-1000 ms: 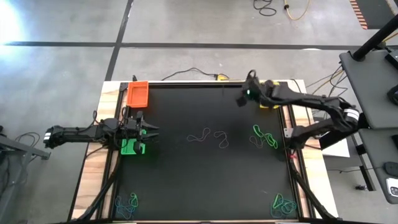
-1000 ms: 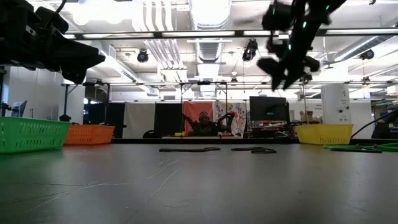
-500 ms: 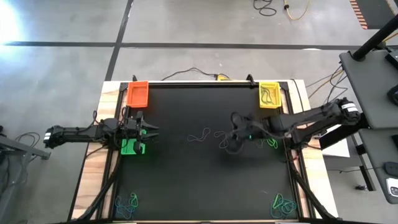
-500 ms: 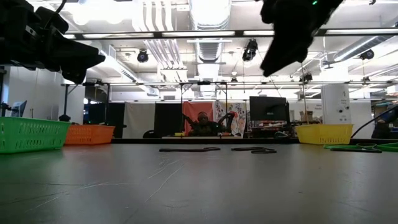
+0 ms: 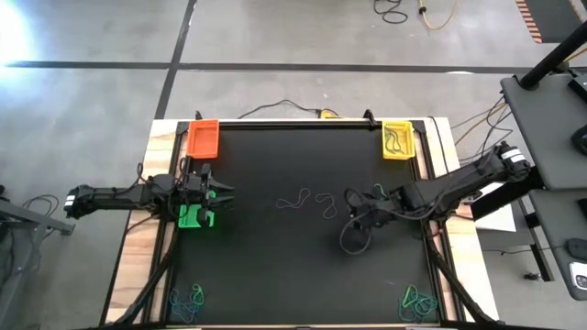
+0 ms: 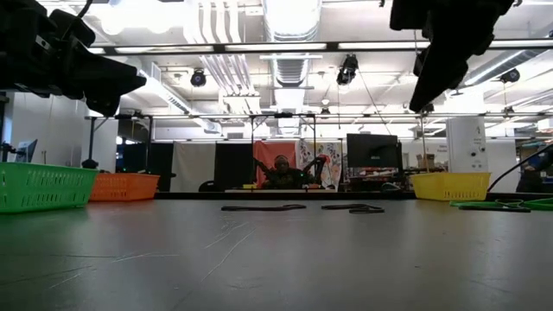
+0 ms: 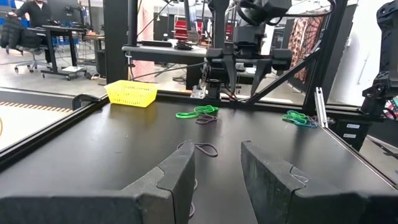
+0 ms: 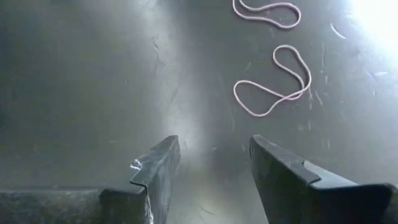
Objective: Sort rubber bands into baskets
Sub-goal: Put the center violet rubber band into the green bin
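Observation:
Two pale rubber bands (image 8: 273, 81) (image 8: 267, 9) lie flat on the black mat (image 5: 275, 266) near its middle, also seen in the high view (image 5: 326, 203) (image 5: 293, 200). My right gripper (image 8: 214, 162) hangs open above the mat just right of them (image 5: 352, 209), tilted downward, touching nothing. My left gripper (image 5: 220, 194) waits open and level at the left edge, beside the green basket (image 5: 193, 217). The orange basket (image 5: 203, 139) stands at the far left corner. The yellow basket (image 5: 396, 140), at the far right corner, holds some bands.
Heaps of rubber bands lie at the near left corner (image 5: 188, 298) and the near right corner (image 5: 417, 301). More green bands (image 7: 199, 112) lie by the right edge, under my right arm. A raised frame (image 5: 431, 229) borders the mat. A dark cable loop (image 5: 353, 240) hangs off the right arm.
My right gripper has swung from beside the yellow basket at the far right toward the near edge and the mat's middle. It has turned and ended just right of the pale bands, slowing at the end. It has stayed open. The yellow basket now shows uncovered.

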Available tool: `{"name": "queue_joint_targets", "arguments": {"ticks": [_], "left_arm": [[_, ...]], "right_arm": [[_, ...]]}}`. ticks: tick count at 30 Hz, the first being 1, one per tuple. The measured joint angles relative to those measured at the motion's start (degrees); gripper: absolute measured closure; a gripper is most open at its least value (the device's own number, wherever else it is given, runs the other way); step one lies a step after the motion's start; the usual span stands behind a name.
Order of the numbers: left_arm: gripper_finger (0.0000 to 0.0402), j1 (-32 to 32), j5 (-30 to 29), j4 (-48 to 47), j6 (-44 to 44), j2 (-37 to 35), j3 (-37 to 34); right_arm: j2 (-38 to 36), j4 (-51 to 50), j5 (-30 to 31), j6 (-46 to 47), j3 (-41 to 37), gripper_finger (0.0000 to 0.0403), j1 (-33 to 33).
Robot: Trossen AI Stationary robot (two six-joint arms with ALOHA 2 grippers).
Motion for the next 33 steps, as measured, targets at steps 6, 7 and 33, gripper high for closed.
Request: {"name": "queue_joint_targets", "arguments": {"ticks": [6,7,33], "left_arm": [[0.0286,0.0,0.0,0.0,0.0,0.0,0.0],[0.0286,0.0,0.0,0.0,0.0,0.0,0.0],[0.0286,0.0,0.0,0.0,0.0,0.0,0.0]], "right_arm": [[0.0,-8.3,-1.9,3.5,0.0,0.0216,0.0],[0.0,-9.0,-1.7,4.2,0.0,0.0216,0.0],[22.9,18.1,4.1,0.7,-3.4,0.0216,-16.4]]}}
